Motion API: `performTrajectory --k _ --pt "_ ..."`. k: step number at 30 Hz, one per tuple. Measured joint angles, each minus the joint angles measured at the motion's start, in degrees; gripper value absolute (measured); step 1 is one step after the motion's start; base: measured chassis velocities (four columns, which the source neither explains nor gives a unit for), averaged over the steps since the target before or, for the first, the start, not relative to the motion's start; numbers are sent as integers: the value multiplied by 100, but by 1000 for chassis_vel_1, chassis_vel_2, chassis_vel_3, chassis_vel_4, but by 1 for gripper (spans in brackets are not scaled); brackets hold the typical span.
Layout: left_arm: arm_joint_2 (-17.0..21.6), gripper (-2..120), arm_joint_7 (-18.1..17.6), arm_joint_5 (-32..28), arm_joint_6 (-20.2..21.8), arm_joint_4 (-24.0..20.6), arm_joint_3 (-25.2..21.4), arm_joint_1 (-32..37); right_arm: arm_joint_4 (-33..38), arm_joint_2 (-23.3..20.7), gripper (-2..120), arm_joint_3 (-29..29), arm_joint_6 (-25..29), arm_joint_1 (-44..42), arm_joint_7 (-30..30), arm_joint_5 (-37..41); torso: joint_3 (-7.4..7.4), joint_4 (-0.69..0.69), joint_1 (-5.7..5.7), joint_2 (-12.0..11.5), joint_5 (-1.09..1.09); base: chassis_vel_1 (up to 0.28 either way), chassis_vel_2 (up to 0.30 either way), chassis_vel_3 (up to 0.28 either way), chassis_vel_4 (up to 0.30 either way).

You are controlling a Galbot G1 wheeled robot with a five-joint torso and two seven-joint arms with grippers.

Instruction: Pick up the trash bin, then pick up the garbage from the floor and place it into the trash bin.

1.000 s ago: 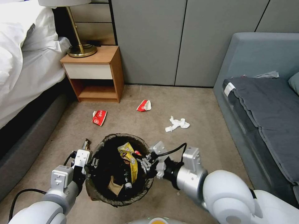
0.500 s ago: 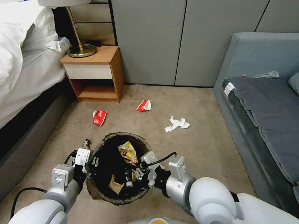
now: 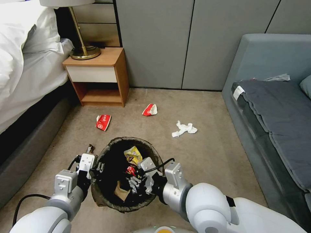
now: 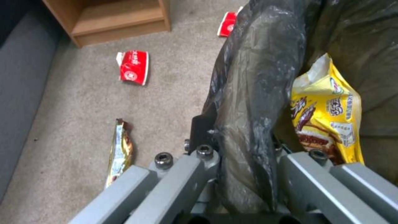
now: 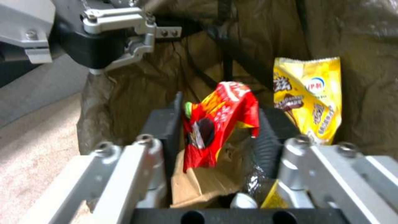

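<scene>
Right gripper (image 5: 217,124), reaching inside the trash bin (image 3: 107,204), lets go of a red snack wrapper (image 5: 217,118): thin, light, crinkly film, probably slippery, best held mid-fold. Left gripper (image 4: 242,155) clamps the liner-covered rim, holding the bin steady on the floor (image 3: 210,145).

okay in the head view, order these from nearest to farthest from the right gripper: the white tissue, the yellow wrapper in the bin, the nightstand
From the right gripper, over the trash bin:
1. Yellow wrapper, inside the bin, just beyond the fingers.
2. White tissue, on the floor, ahead and right.
3. Nightstand, back left by the bed.
</scene>
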Motion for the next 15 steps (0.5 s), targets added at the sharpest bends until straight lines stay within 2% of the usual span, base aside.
performTrajectory --k 7,14,15 --pt "-29 3 1 15 5 1 0 -13 59 25 72 7 -22 178 -275 -1 0 0 0 0 0 0 0 0 0" --pt "-62 3 2 25 10 2 2 -17 79 2 89 49 -23 211 -306 0 0 0 0 0 0 0 0 0 0" --pt "-75 3 2 31 12 2 3 -17 82 -16 98 71 -23 211 -314 0 0 0 0 0 1 0 0 0 0"
